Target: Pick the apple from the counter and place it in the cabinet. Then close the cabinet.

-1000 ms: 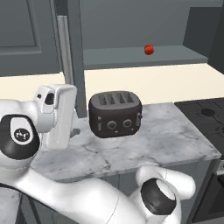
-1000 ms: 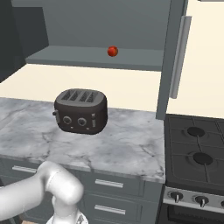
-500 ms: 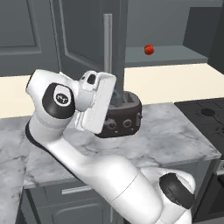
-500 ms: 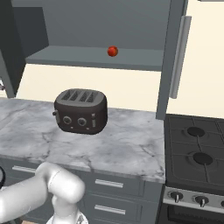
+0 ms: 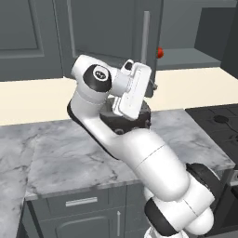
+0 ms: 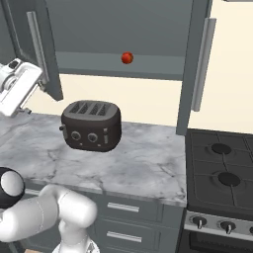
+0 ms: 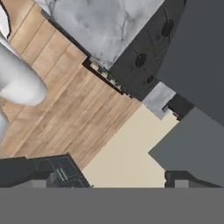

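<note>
Apple [image 6: 127, 58]: sat on the cabinet [image 6: 148, 66] shelf, top centre of the right base view.
Gripper [image 7: 109, 181]: released, fingertips spread wide at the bottom of the hand view, holding nothing.
Doors: both stood open.
Risk: closing the left door [image 6: 34, 44] could go wrong if the arm, near the toaster [image 6: 92, 125], clipped it.
Writing: none readable.
</note>
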